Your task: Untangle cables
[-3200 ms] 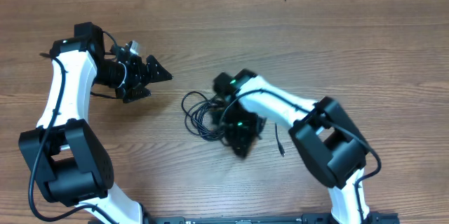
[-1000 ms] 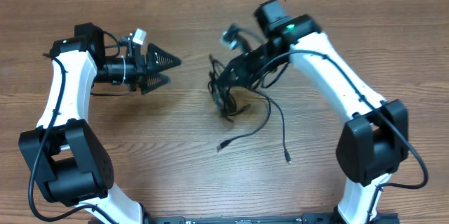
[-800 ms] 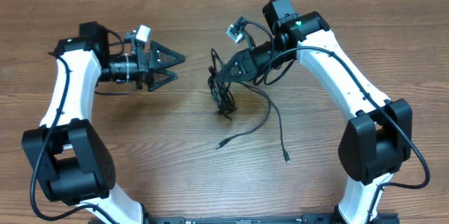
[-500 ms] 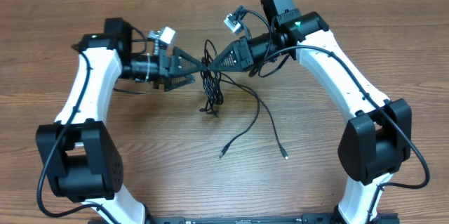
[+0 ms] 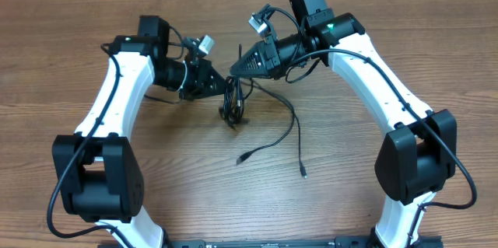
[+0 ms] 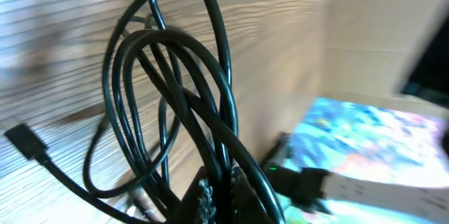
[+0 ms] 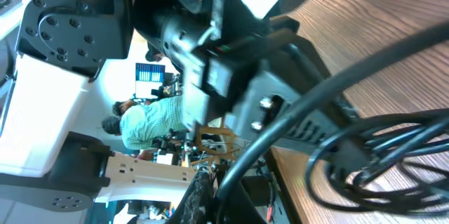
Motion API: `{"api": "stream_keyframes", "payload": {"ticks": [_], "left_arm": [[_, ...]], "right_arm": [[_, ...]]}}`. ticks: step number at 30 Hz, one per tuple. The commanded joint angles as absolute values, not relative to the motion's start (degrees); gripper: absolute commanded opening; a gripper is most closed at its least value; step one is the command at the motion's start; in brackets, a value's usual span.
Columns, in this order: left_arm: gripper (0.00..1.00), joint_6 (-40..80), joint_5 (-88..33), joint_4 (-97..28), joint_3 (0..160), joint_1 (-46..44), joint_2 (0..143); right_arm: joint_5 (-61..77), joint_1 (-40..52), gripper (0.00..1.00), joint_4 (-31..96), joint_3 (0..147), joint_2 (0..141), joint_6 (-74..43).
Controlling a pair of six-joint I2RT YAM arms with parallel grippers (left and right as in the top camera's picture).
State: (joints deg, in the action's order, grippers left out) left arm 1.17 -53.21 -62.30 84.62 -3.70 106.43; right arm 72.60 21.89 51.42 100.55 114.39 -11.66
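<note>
left claw (image 5: 221, 86) and right claw (image 5: 236, 69), tips nearly touching at 12 o'clock above the desk (image 5: 366, 15), each clenched on the cables (image 5: 233, 108); loose ends trail toward 6 o'clock.

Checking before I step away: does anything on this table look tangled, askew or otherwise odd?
The thin black cables hang as a tangled clump between the left gripper and right gripper, both shut on them, with two loose plug ends trailing over the wooden table. Nothing looks damaged or spilled.
</note>
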Motion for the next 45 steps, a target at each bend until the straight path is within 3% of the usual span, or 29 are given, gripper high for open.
{"api": "stream_keyframes", "payload": {"ticks": [1, 8, 23, 33, 42, 45], "left_arm": [[0.04, 3.5, -42.7, -62.5, 85.6, -4.2, 106.8], [0.04, 6.6, -25.7, -64.8, 85.6, -4.2, 106.8], [0.04, 0.1, -22.8, -66.4, 85.5, -4.2, 106.8], [0.04, 13.7, -5.8, -66.3, 84.5, -4.2, 106.8], [0.04, 19.1, -3.9, -66.5, 84.4, -4.2, 106.8], [0.11, 21.1, -5.1, -66.6, 84.4, -4.2, 106.8]], "right_arm": [[74.2, 22.0, 0.04, 50.6, 101.2, 113.3, -12.0], [59.6, 21.1, 0.04, 51.4, 101.2, 113.3, -12.0], [12.6, 20.5, 0.04, 57.6, 101.2, 113.3, -12.0], [-10.6, 20.5, 0.05, 59.4, 100.9, 113.3, -14.0], [-15.3, 20.5, 0.08, 60.6, 100.4, 113.4, -14.0], [-11.4, 20.5, 0.21, 60.6, 100.4, 113.4, -13.9]]}}
